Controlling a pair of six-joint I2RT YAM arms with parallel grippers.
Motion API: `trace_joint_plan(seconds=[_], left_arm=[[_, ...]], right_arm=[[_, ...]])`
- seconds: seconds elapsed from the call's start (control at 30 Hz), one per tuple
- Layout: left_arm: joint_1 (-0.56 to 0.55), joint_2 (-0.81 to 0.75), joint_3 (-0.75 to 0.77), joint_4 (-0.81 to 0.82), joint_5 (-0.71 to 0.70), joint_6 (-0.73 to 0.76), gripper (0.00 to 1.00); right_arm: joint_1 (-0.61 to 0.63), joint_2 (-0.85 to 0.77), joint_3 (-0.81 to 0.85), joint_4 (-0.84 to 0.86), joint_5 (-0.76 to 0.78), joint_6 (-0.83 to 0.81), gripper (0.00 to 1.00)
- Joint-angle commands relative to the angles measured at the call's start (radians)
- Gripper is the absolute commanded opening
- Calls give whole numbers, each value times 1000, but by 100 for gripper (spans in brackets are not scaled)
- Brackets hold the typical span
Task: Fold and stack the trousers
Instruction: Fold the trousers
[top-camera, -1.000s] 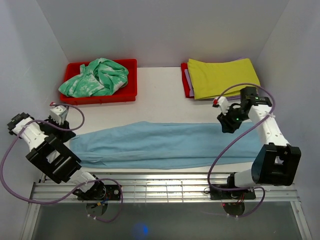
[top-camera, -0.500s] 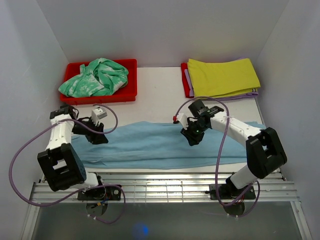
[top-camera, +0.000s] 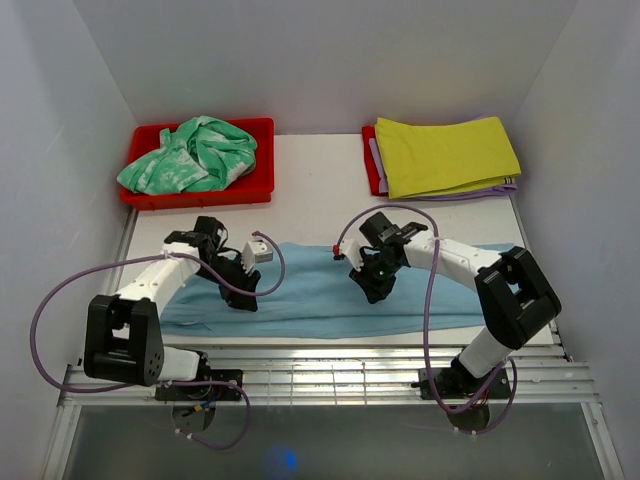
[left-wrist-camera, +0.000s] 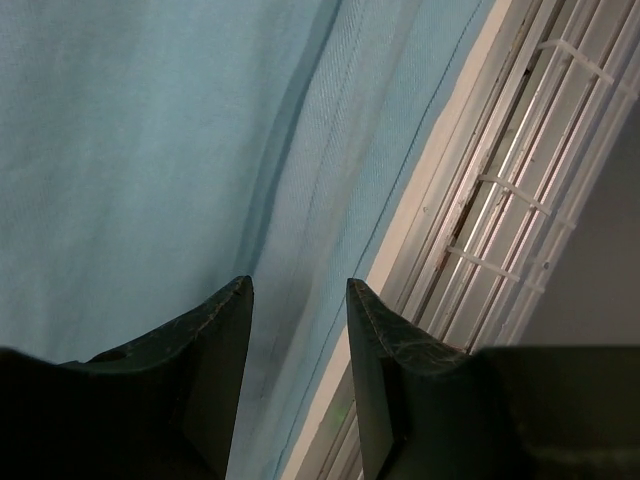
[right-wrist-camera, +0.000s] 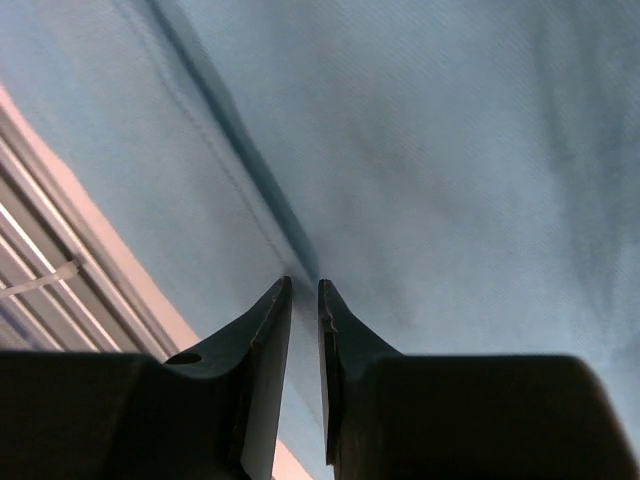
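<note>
The trousers (top-camera: 440, 285) lie flat along the counter's (top-camera: 310, 205) near edge, long axis running left to right. The left tool (left-wrist-camera: 298, 285) is released above them. The right tool (right-wrist-camera: 303, 283) is nearly clenched at a crease; whether it grips, I cannot tell.

pincer (right-wrist-camera: 304, 284) tips barely apart — at trousers (right-wrist-camera: 450, 150) fold

Both arms reach inward, wrists pitched down. The left gripper (top-camera: 243, 296) (left-wrist-camera: 298, 290) has its jaws apart; the right gripper (top-camera: 369, 287) (right-wrist-camera: 304, 287) is narrowed to a slit.
</note>
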Motion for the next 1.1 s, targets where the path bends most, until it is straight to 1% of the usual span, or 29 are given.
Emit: trace_joint_plan(seconds=[0.0,0.2,0.23,0.33,0.4,0.5,0.57,0.6,0.67,0.7,0.83,0.93,1.07], left_arm=[[-68,-3,-41,89,-29,-80,52],[-134,-52,-98,143,-15,-113,52],[-137,-59,-101,148,-8,-113,52],[-155,-81,-95,146,26,-107,50],[-189,-81,-98,130,26,-94,46],[-244,-72,-129,102,-26,-64,38],[-263,-69,-152,97,-60,-42,34],[-273,-67,-169,82,-63,-34,30],[-278,-64,-175,61,-78,-11,25],[-280,-66,-173,47,-78,2,22],[-281,-90,-150,-12,-80,50,19],[-281,-125,-103,-15,-113,-7,20],[-254,-197,-26,16,-173,-157,23]], right_arm=[[20,-58,-29,-59,-93,-11,23],[80,-105,-112,-94,-164,-47,18],[98,-105,-115,-98,-170,-52,15],[121,-93,-92,-128,-199,-69,14],[134,-87,-78,-150,-216,-81,15],[135,-111,-55,-177,-210,-87,17],[135,-140,-34,-158,-189,-61,19],[135,-166,-25,-147,-165,-49,19],[134,-183,-8,-116,-152,-22,19],[132,-186,-5,-110,-137,-15,19],[132,-154,-24,-69,-98,2,19],[135,-110,-49,-62,-71,-3,19],[137,-62,-80,-68,-11,-29,18]])
